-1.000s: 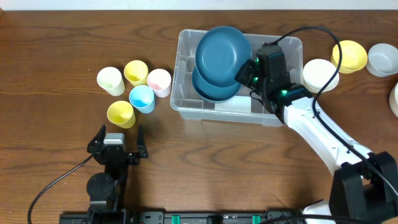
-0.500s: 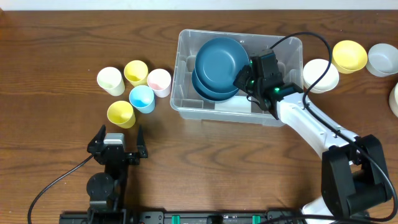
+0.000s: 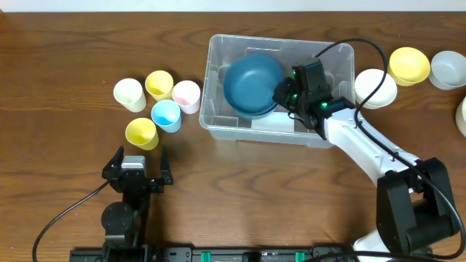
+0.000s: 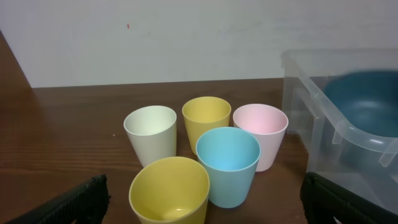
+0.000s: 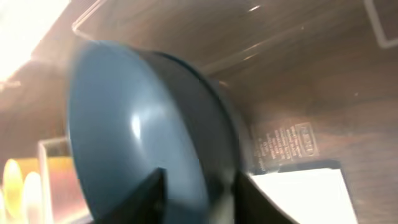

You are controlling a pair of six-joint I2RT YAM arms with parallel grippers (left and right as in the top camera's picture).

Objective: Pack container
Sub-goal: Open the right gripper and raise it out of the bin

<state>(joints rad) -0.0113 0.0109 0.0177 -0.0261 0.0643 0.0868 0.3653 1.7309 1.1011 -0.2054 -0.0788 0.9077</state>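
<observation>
White arm (image 3: 364, 149), black right hand (image 3: 282, 93) (green lights (image 3: 321, 105)).

The tabletop (image 3: 73, 44) is dark brown with a wood grain. At centre top, the container (image 3: 336, 57) is clear, with a white label (image 3: 273, 122) and a teal-blue bowl (image 3: 251, 81) inside. At left stand a cream cup (image 3: 129, 94), a yellow cup (image 3: 159, 84), a pink cup (image 3: 186, 95), a light blue cup (image 3: 166, 114) and a second yellow cup (image 3: 141, 132). At upper right are a cream bowl (image 3: 375, 87), a yellow bowl (image 3: 408, 64) and a pale grey bowl (image 3: 447, 69).

Motion-blurred, bottom-cropped blue bowl (image 5: 137, 130)
</observation>
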